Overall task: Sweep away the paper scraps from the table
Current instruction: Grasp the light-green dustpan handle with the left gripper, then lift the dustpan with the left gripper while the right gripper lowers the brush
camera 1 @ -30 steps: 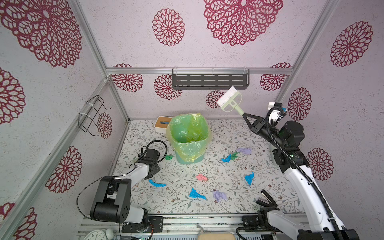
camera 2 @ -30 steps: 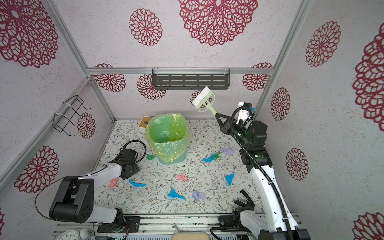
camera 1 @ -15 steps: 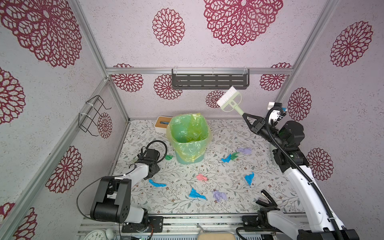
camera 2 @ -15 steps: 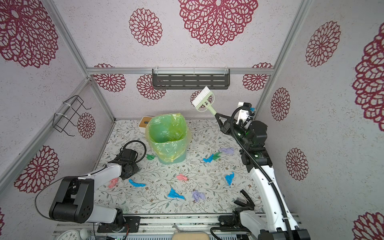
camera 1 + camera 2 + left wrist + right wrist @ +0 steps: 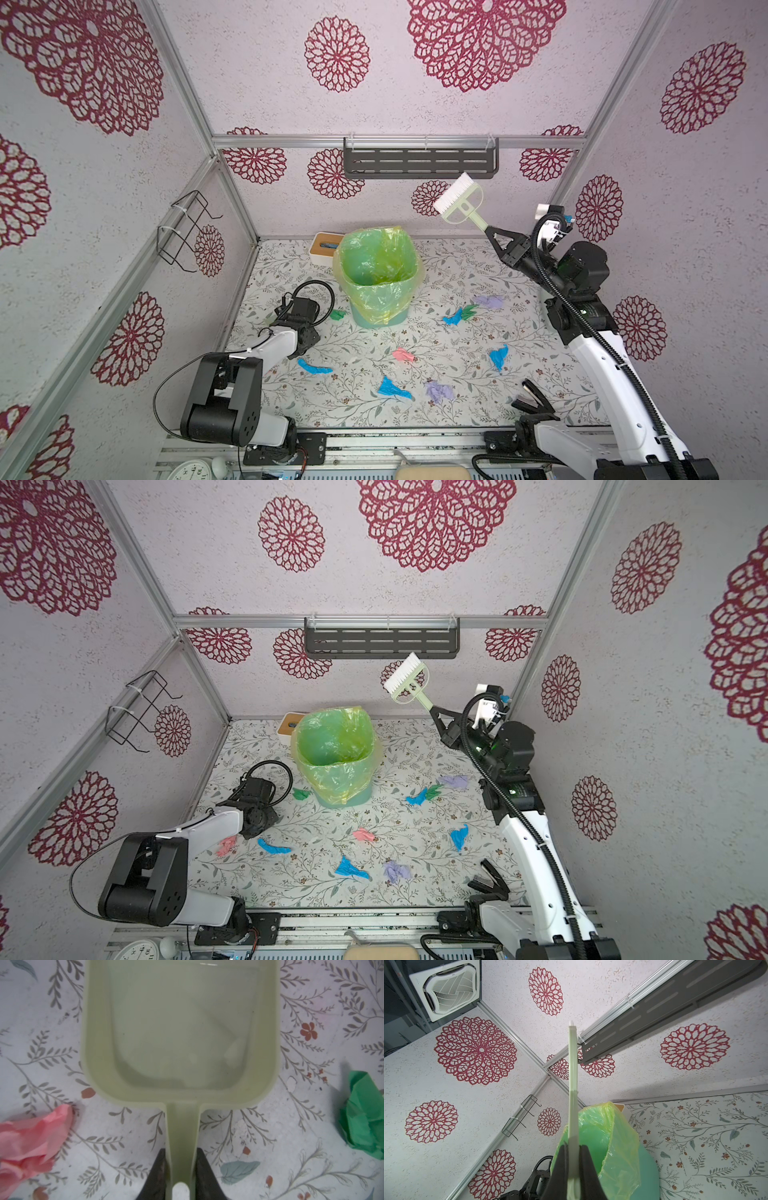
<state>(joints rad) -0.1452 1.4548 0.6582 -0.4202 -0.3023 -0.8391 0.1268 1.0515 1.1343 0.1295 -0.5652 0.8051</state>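
Observation:
My left gripper (image 5: pixel 180 1150) is low over the table (image 5: pixel 449 266) at the left, shut on the handle of a pale green dustpan (image 5: pixel 180 1032) lying flat. A pink scrap (image 5: pixel 31 1142) and a green scrap (image 5: pixel 365 1118) lie on either side of it. My right gripper (image 5: pixel 492 232) is raised at the back right, shut on the handle of a white-bristled brush (image 5: pixel 457 199) that points up towards the back wall. Several paper scraps lie across the table: blue (image 5: pixel 390 388), pink (image 5: pixel 403 354), lilac (image 5: pixel 438 390), blue (image 5: pixel 498 357).
A teal bin with a yellow-green liner (image 5: pixel 378 274) stands at the middle back, with a white box (image 5: pixel 326 247) behind it. A black stapler-like object (image 5: pixel 534 397) sits at the front right. A dark shelf (image 5: pixel 419 162) and a wire rack (image 5: pixel 187 232) hang on the walls.

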